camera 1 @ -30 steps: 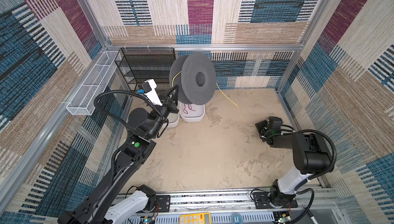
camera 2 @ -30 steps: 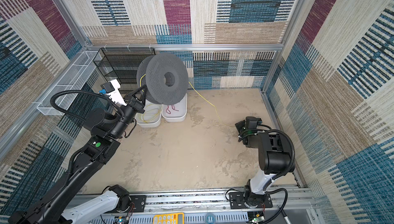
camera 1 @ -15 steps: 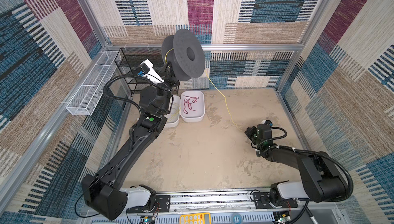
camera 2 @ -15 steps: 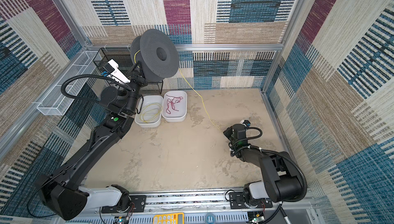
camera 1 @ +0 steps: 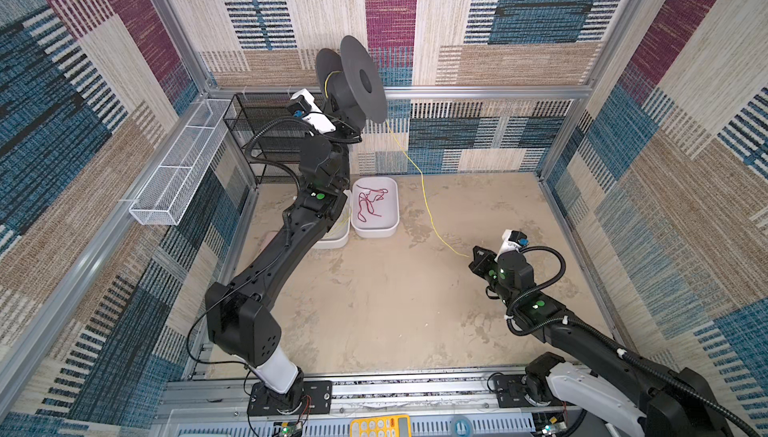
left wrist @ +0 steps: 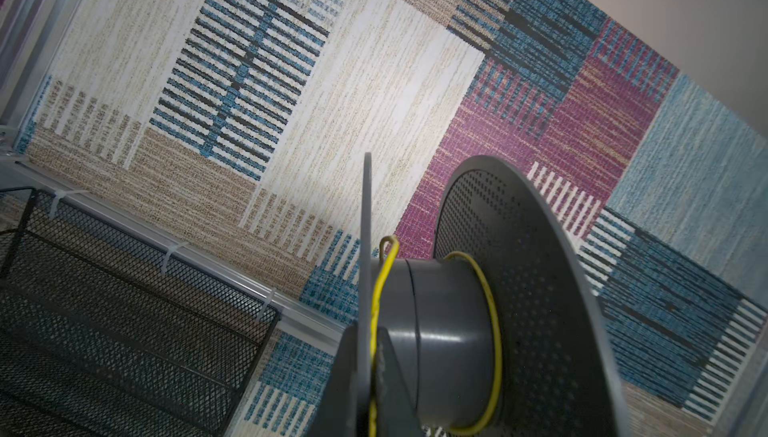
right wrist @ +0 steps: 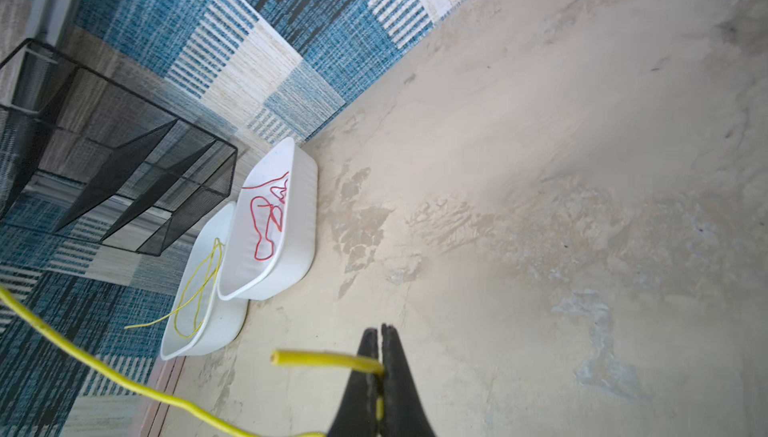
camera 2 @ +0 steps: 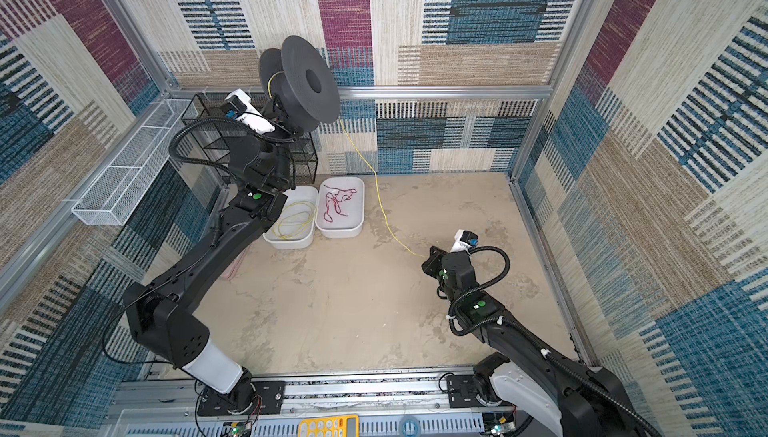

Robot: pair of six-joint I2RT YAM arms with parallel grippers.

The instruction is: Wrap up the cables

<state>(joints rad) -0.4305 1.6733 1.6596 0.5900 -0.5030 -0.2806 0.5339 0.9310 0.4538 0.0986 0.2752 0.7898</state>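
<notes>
Above the left fingers [camera 1: 347, 125], in both top views, a dark grey spool [camera 1: 353, 77] is held high near the back wall, gripped at its lower edge. From the spool a yellow cable [camera 1: 423, 183] slants down over the worktop [camera 1: 374, 310] to the right fingers [camera 1: 478, 257], which are closed on its end, low over the worktop. Below the left fingers, well apart from the right ones, two white tubs sit side by side. One tub [camera 1: 376, 232] holds a red cord [camera 1: 370, 206]. In a top view, the second tub [camera 2: 291, 243] holds yellow loops [camera 2: 293, 218]. A black mesh rack [camera 1: 253, 131] stands behind the left arm.

From the left wrist, the left fingers [left wrist: 390, 368] pinch the spool's thin flange [left wrist: 365, 227]. Just beyond them the yellow cable [left wrist: 494, 314] makes a turn round the hub [left wrist: 449, 322], its bent tip poking up beside the flange.

From the right wrist, the right fingers [right wrist: 361, 389] press together on the yellow cable [right wrist: 324, 359]. Its cut end sticks out to one side of them, and the long run trails off on that same side. Both tubs lie well beyond the fingertips, touching each other.
</notes>
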